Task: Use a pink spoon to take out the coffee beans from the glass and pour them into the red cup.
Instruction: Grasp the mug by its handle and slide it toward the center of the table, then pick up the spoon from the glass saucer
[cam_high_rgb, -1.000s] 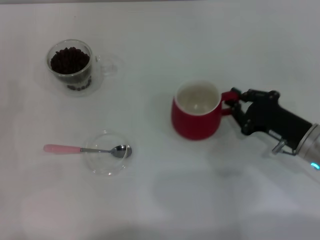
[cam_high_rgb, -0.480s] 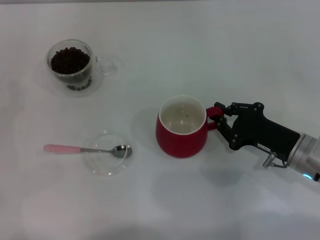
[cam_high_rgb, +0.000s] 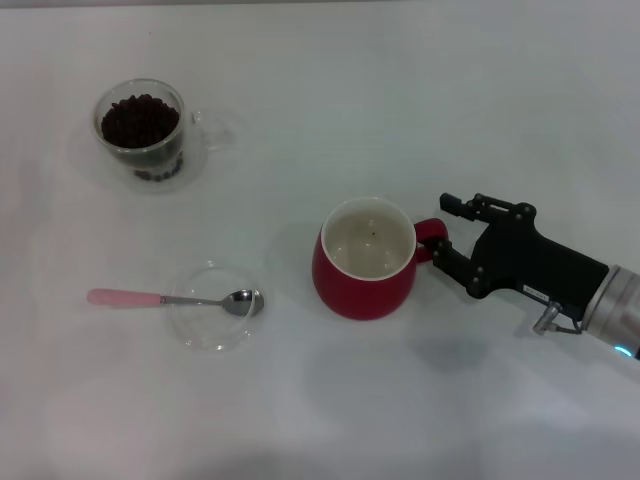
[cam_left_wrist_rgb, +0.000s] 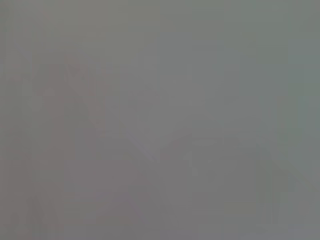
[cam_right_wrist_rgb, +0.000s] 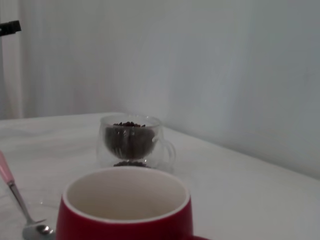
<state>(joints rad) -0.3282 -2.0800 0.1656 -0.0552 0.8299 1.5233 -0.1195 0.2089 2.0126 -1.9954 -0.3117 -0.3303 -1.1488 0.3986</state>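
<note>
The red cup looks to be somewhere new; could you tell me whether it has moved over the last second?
Yes. The red cup has come nearer the robot and leftward, closer to the glass dish, and the right gripper now stands open at its handle.

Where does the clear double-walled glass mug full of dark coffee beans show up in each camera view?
Head view: the clear double-walled glass mug stands at upper left, far from the right gripper.
Left wrist view: not in it; nothing can be made out.
Right wrist view: it stands mid-picture, beyond the rim of the rounded deep red ceramic cup.
Shared landmark: the red cup, which is centre-right in the head view.
</note>
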